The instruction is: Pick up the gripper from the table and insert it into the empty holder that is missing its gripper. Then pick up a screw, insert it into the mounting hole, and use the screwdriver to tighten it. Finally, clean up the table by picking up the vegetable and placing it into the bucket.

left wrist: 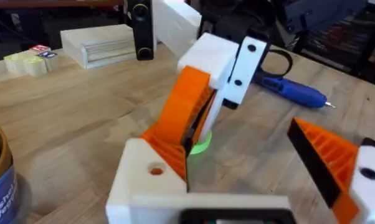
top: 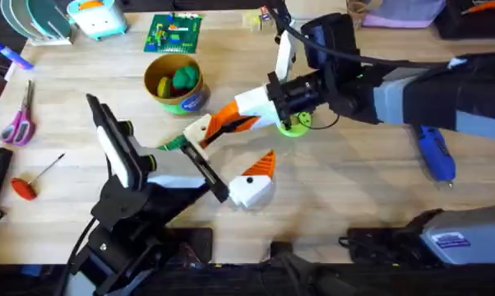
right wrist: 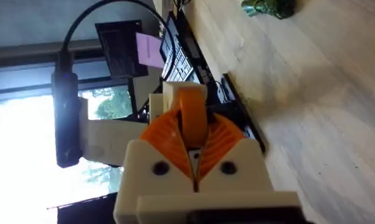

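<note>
**A:** Start with the arms. What are they doing, taking the bucket point(top: 175, 82) as the marker?

**B:** The right gripper point(top: 219, 125) hangs just in front of the bucket, on the arms' side of it. Its orange pads are pressed together on a small orange piece, which I take to be the gripper point(right wrist: 192, 117). A white block point(right wrist: 170, 93) sits right behind that piece. It may be the holder, but I can't tell whether anything is seated. The left gripper point(top: 258, 175) is farther from the bucket the same way, with its fingers spread wide and nothing between them.

**A:** So how far along is the task?

**B:** Early, I'd judge, somewhere in the insertion step. The screwdriver point(top: 435, 152) lies flat on the table, well apart from the bucket to its right, so I read the screw and the tightening as undone. A slim green thing point(top: 170, 144), likely the vegetable, lies on the wood just in front of the bucket (the left arm partly covers it). The bucket holds a round green lump point(top: 184, 78) and a yellow piece point(top: 163, 85).

**A:** Is there any writing?

**B:** The bucket's blue label point(left wrist: 4, 193) shows pale letters, perhaps "ushel". The rest is cut off.
</note>
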Motion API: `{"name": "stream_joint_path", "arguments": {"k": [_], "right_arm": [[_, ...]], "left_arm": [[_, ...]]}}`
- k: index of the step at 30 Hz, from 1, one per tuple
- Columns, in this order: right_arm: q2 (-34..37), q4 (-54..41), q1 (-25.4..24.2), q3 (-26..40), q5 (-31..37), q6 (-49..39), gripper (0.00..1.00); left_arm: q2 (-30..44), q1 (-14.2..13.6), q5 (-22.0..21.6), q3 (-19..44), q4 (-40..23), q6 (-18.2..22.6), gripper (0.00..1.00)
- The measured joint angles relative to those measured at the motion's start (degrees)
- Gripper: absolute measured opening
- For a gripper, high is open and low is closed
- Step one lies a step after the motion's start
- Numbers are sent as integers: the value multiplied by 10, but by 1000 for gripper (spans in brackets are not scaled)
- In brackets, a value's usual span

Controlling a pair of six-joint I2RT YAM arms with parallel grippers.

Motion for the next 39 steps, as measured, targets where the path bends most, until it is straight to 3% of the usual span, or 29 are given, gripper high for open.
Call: {"name": "stream_joint_path", "arguments": {"k": [24, 30, 36, 39], "right_arm": [[0, -1, 0, 0, -2, -4, 27], [0, -1, 0, 0, -2, -8, 172], [0, -3, -1, 0, -3, -28, 438], [0, -5, -4, -1, -9, -33, 460]], "left_arm": [[0, 5, 13, 0, 0, -2, 993], [0, 5, 14, 0, 0, -2, 993], [0, 1, 50, 0, 3, -2, 993], [0, 1, 57, 0, 4, -1, 992]]}}
